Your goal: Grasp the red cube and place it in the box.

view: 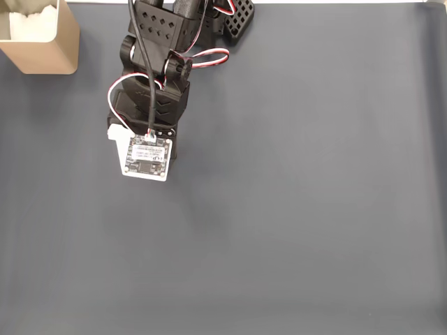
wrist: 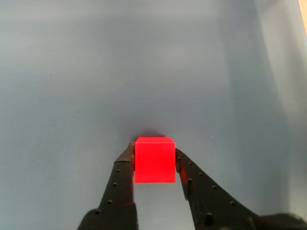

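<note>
Wrist view: gripper (wrist: 154, 160) closed on the red cube (wrist: 154, 159), both fingers (wrist: 122, 177) touching its sides, w/ grey mat (wrist: 153, 62) below; cube maybe just lifted, hard to tell. Fixed view: the box (view: 42, 38) in top-left corner, arm (view: 157, 77) beside it.

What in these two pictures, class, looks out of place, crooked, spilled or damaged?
Nothing stands out. In the wrist view the red cube sits squarely between the fingers of the gripper, which press its two sides. In the fixed view the box stands upright at the top left corner of the dark mat, no spill around it.
</note>
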Available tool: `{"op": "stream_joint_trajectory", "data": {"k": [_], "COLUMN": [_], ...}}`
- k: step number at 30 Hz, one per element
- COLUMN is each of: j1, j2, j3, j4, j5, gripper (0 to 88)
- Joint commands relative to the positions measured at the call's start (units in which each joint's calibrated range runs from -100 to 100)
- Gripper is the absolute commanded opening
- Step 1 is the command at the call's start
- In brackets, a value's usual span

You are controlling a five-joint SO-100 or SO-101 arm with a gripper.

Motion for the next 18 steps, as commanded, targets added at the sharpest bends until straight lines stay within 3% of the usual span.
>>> {"op": "stream_joint_trajectory", "data": {"k": [1,18], "j1": [-0.79,1.63], "j2": [-2.08,-9.1], "j3": [-3.25,-21.23], "j4": [0.74,30.99], "j5": [-0.15,-7.81], "gripper": [0.0,0.0]}}
